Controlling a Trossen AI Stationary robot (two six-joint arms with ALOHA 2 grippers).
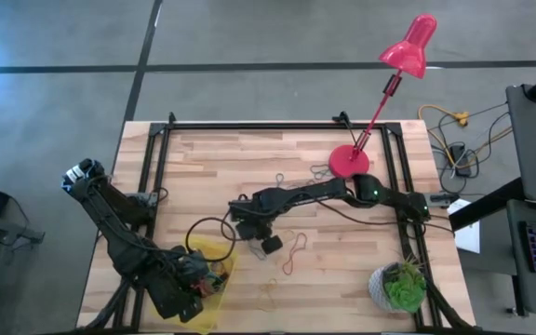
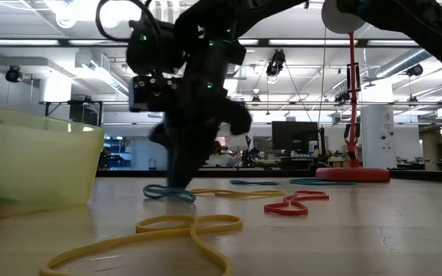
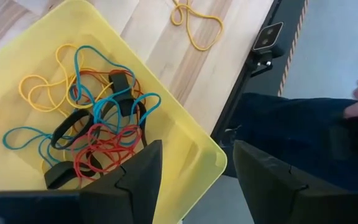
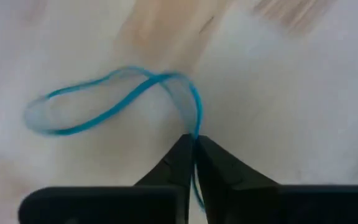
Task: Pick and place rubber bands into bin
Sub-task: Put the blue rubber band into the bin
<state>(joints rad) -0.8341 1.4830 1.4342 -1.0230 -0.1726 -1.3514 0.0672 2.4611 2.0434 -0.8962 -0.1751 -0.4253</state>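
A blue rubber band [image 4: 114, 99] lies mid-table with my right gripper [image 4: 194, 144] shut on it; the low view shows the gripper [image 2: 176, 182] reaching down to the band [image 2: 169, 193]. The yellow bin [image 1: 220, 253] stands at the near left and holds several rubber bands [image 3: 98, 130]. Above its near corner my left gripper [image 3: 191, 180] hangs open, touching nothing. Loose on the wood lie two yellow bands and a red band [image 2: 294, 203]. My right gripper pinches one strand of the blue band's loop [image 4: 196, 127] between its two fingertips. The fingers come from above, pointing steeply down. The rest of the loop [image 2: 159, 192] lies slack on the table.
A red desk lamp [image 1: 350, 160] stands at the far right and a potted plant [image 1: 400, 287] at the near right. More bands [image 1: 319, 170] lie near the lamp base. A person's leg [image 3: 303, 124] is beyond the near edge.
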